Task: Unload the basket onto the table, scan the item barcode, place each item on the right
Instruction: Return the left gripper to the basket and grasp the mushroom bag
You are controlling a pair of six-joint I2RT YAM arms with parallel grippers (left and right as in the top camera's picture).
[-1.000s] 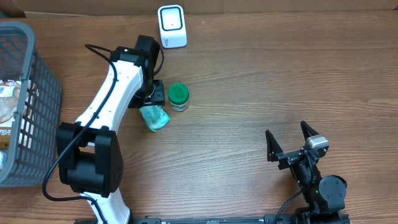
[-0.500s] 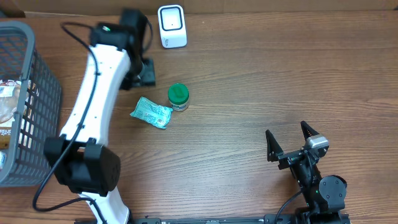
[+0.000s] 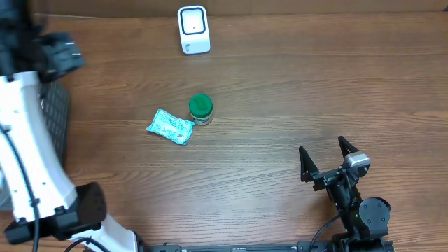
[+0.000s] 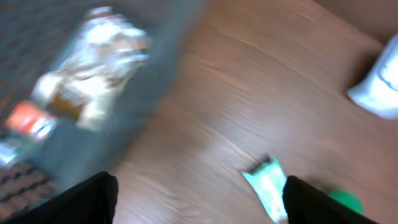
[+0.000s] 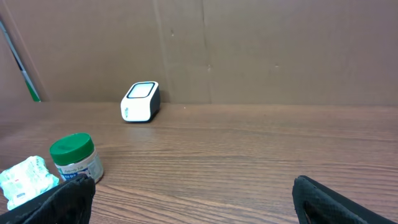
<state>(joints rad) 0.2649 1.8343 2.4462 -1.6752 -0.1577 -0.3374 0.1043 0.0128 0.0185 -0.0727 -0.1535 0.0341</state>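
The white barcode scanner [image 3: 193, 29] stands at the table's far edge, also in the right wrist view as scanner [image 5: 140, 101]. A teal packet [image 3: 170, 127] lies flat on the wood beside a green-lidded jar [image 3: 201, 108]; nothing touches either. My left gripper [image 3: 61, 53] is blurred at the far left above the basket. Its own view shows it as gripper [image 4: 199, 206], jaws wide apart with nothing between them and the packet [image 4: 267, 186] beyond. My right gripper [image 3: 327, 165] rests open near the front right, with only bare wood between its fingers [image 5: 62, 199].
A grey plastic basket [image 3: 59, 119] stands at the left edge, mostly hidden by my left arm. Blurred wrapped goods [image 4: 93, 62] lie inside it. A brown cardboard wall [image 5: 249, 43] runs behind the scanner.
My left gripper let go of the teal packet, which now lies flat by the jar, and the arm swung left to the basket. The right arm has not moved.
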